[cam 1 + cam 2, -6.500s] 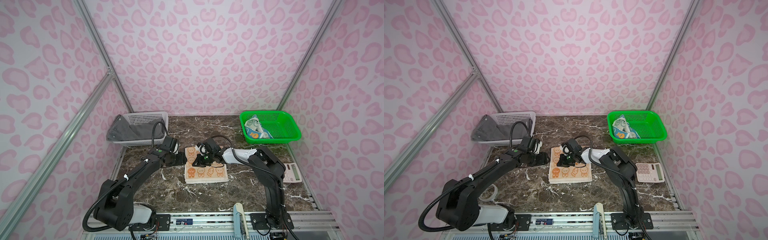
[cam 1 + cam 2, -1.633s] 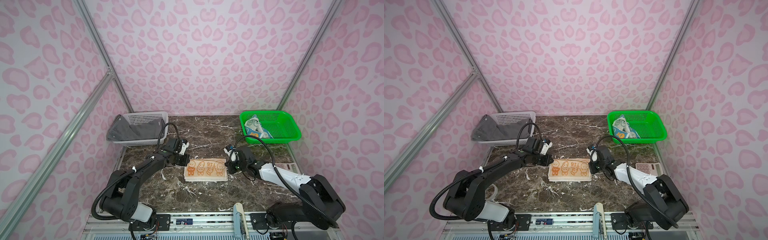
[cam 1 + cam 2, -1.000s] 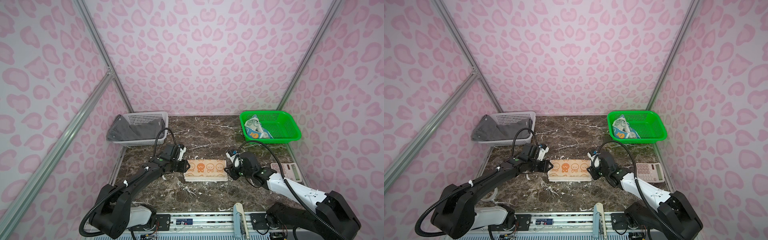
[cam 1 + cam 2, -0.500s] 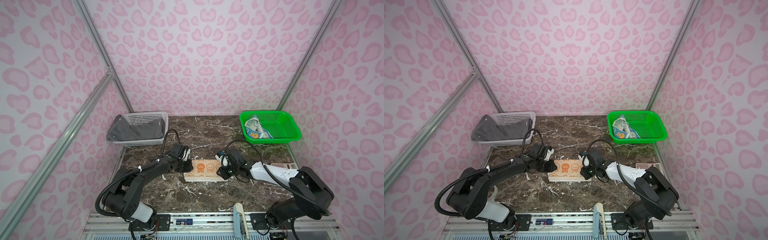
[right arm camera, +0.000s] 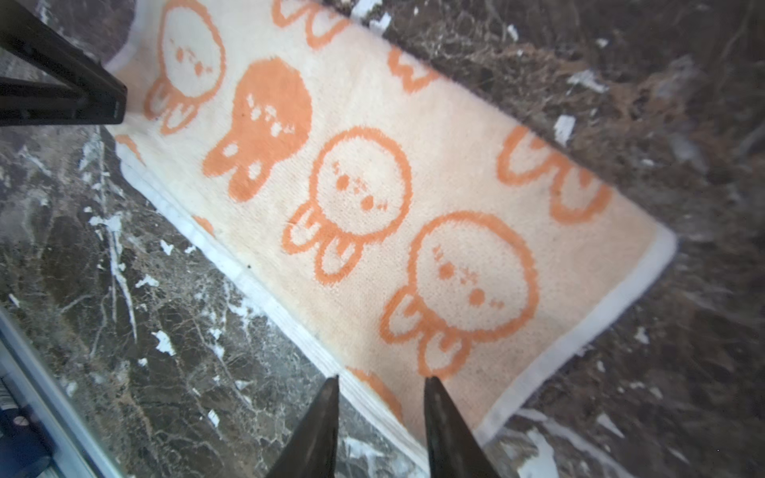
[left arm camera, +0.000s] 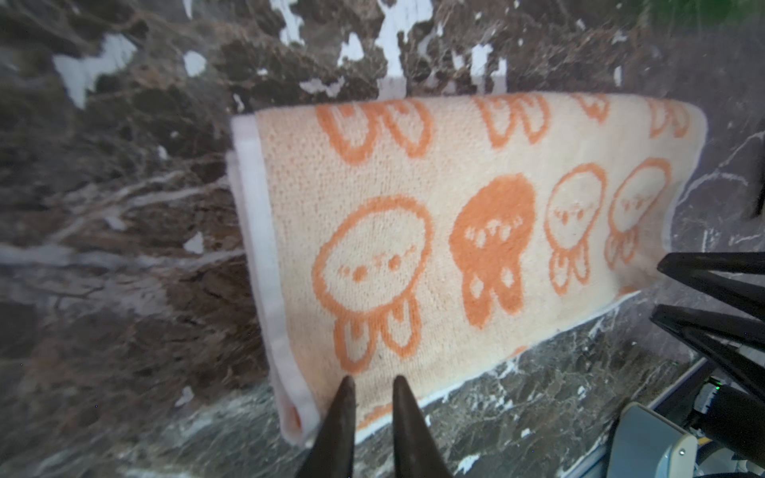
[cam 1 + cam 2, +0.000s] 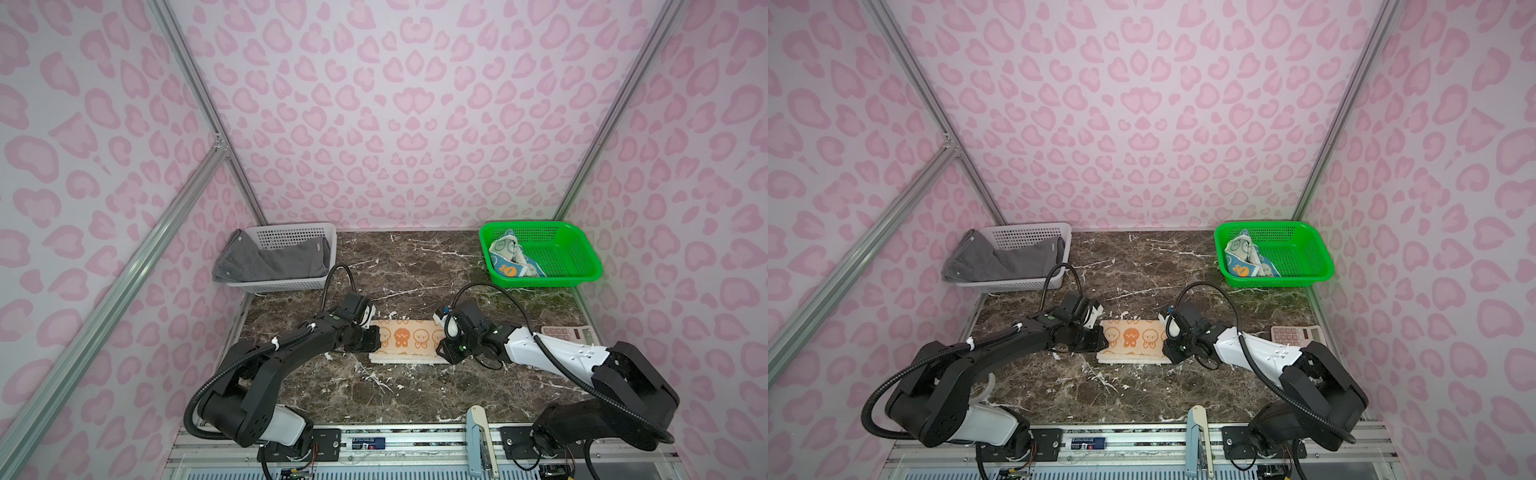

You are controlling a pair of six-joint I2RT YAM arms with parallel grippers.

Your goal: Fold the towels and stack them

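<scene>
Orange towel (image 7: pixel 409 337) is lying folded midway between the counter's (image 7: pixel 415 274) side edges, right gripper (image 5: pixel 378 383) hovering released at one end, left gripper (image 6: pixel 370 383), grasp unclear, at the other, likely squaring it.

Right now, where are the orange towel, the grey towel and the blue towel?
orange towel (image 7: pixel 401 337): in a top view, on the solid orange rabbit mid-face.
grey towel (image 7: pixel 274 262): in a top view, on its sagging middle.
blue towel (image 7: pixel 498 265): in a top view, on its lower blue fold.
</scene>
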